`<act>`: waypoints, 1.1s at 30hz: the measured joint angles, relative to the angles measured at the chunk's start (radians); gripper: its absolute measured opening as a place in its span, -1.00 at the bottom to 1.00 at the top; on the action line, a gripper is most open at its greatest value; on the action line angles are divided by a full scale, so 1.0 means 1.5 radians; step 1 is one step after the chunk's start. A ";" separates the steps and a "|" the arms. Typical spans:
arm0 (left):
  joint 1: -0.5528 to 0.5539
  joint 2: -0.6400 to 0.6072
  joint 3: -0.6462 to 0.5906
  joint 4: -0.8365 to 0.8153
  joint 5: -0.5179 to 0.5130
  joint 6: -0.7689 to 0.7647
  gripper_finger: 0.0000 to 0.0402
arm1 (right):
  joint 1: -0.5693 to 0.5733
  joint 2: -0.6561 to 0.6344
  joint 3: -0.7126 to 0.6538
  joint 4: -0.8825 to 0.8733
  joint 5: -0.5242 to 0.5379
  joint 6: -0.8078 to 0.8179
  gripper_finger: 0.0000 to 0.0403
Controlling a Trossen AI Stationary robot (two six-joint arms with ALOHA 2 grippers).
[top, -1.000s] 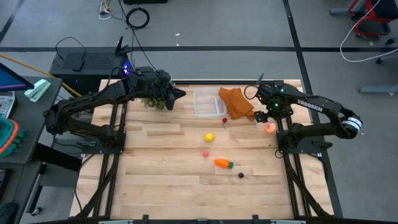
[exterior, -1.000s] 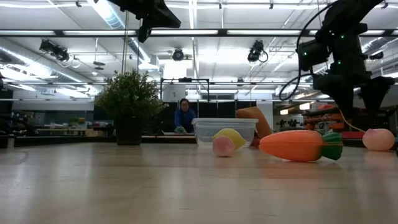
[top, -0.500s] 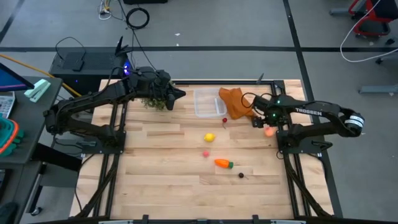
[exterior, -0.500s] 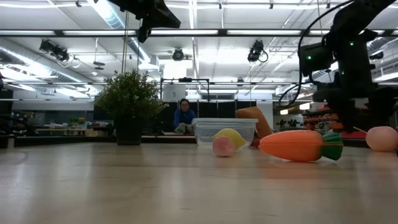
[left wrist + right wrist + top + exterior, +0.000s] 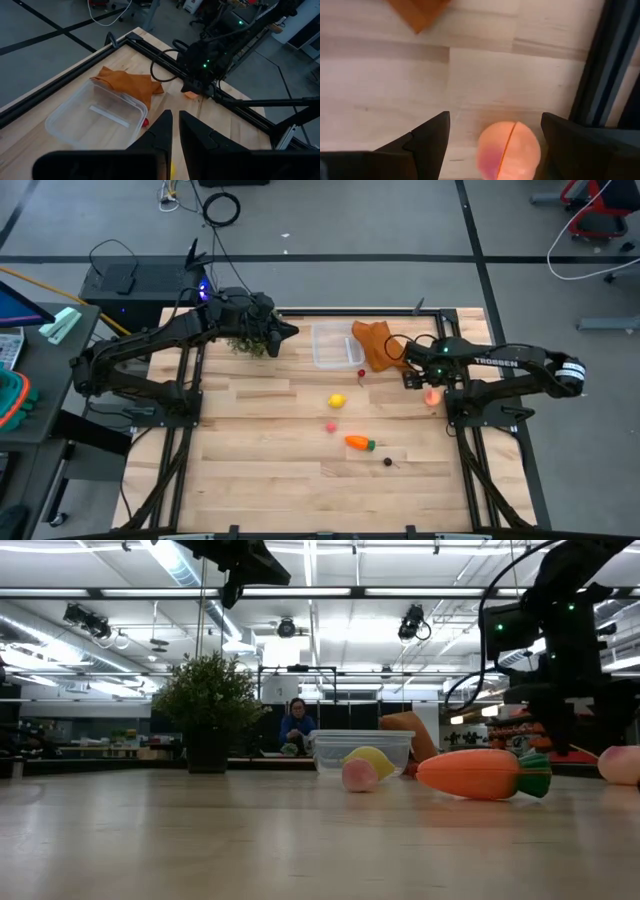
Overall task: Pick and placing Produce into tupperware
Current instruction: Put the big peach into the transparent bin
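I am at the picking step, with my right jaws point(image 5: 490, 145) spread wide and lowered over the pink-red fruit point(image 5: 509, 149), which lies on the desk point(image 5: 270, 430) near its right edge, just beside the orange cloth point(image 5: 378, 345). The fruit sits between my fingers but nothing grips it yet. Next I need to settle a little lower, centre the fruit and close, then carry it across the cloth to the tupperware point(image 5: 336, 345). How close my tips are to the wood I cannot judge well from here. My left jaws point(image 5: 172, 131) hang above the bushy plant point(image 5: 247, 343), pressed nearly together and holding nothing. The lemon point(image 5: 337, 401), carrot point(image 5: 359, 443) and dark berry point(image 5: 387, 462) lie out on the desk, waiting.
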 joint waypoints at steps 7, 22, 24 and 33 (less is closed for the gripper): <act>0.000 0.000 0.000 0.000 0.000 0.000 -0.79 | 0.009 0.000 0.023 -0.011 -0.010 -0.161 0.41; 0.000 0.000 0.000 -0.002 0.000 -0.001 -0.79 | 0.032 0.061 0.057 -0.101 -0.102 -0.448 0.41; 0.000 0.000 0.000 -0.003 0.000 -0.001 -0.78 | 0.049 0.089 0.057 -0.107 -0.100 -0.464 0.41; 0.000 0.000 0.000 -0.006 0.000 -0.002 -0.80 | 0.093 0.156 0.057 -0.111 -0.083 -0.483 0.41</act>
